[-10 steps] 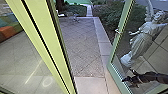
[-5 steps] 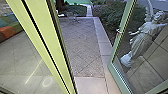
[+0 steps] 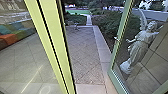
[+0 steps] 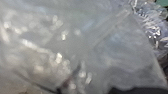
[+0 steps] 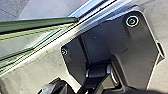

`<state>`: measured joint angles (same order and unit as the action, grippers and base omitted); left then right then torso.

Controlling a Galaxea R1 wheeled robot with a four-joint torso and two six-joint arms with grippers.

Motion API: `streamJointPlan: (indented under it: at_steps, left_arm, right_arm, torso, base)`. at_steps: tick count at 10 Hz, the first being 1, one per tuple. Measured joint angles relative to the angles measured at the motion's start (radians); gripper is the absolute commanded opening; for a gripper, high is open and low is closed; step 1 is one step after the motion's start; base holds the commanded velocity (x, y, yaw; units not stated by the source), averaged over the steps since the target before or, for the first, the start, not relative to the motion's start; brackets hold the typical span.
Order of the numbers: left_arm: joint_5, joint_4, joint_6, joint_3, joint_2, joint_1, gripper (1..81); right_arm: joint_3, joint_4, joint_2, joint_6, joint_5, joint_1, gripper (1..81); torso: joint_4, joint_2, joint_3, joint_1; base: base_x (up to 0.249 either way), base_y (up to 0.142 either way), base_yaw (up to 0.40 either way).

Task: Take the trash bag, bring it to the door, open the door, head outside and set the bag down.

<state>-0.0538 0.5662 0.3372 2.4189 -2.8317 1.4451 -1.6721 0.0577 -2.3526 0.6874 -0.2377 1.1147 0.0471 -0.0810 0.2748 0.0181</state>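
Whether the fingers of either gripper are apart, together or clamped on something, I cannot tell. The bag (image 4: 75, 45), clear crinkled plastic, is right up close to the left wrist camera. Ahead of the robot, a yellow-green post (image 3: 53, 37) rises to the left of the doorway, and the glass door (image 3: 113, 60) stands open on the right, with a handle (image 3: 117, 38) on its edge. Through its glass shows a pale winged statue (image 3: 140, 46). Paving (image 3: 83, 52) runs out between post and door; farther off are bushes (image 3: 106, 26), a narrow path (image 3: 89, 20) and a green lawn (image 3: 77, 11).
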Motion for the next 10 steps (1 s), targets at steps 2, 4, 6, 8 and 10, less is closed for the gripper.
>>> streamJointPlan:
  at_steps: [2,4,6,8,10]
  left_arm:
    - [-0.002,-0.002,0.0,0.0,0.0,0.013,1.0]
    - [-0.004,-0.004,0.0,0.001,0.0,0.021,1.0]
    - [-0.005,-0.012,0.0,0.002,0.0,0.024,1.0]
    - [-0.006,-0.013,0.0,0.003,0.0,0.027,1.0]
    - [-0.005,-0.013,0.0,0.011,-0.005,0.026,1.0]
  right_arm:
    - [-0.068,0.024,-0.093,-0.002,0.031,0.068,81.1]
    - [-0.142,0.058,-0.137,-0.004,0.04,0.111,81.1]
    - [-0.184,0.087,-0.18,-0.006,0.046,0.149,81.1]
    - [-0.21,0.114,-0.213,-0.006,0.047,0.158,81.1]
    - [-0.267,0.142,-0.244,-0.006,0.05,0.177,81.1]
  torso:
    - [0.0,-0.001,-0.066,-0.001]
    - [0.0,-0.002,-0.123,-0.003]
    - [0.0,-0.003,-0.147,-0.004]
    - [0.0,-0.003,-0.148,-0.005]
    - [0.0,-0.004,-0.149,-0.005]
  base:
    - [0.0,0.0,0.0]
    - [0.0,0.0,0.0]
    - [0.0,0.0,0.0]
    - [0.0,0.0,0.0]
    - [0.0,0.0,0.0]
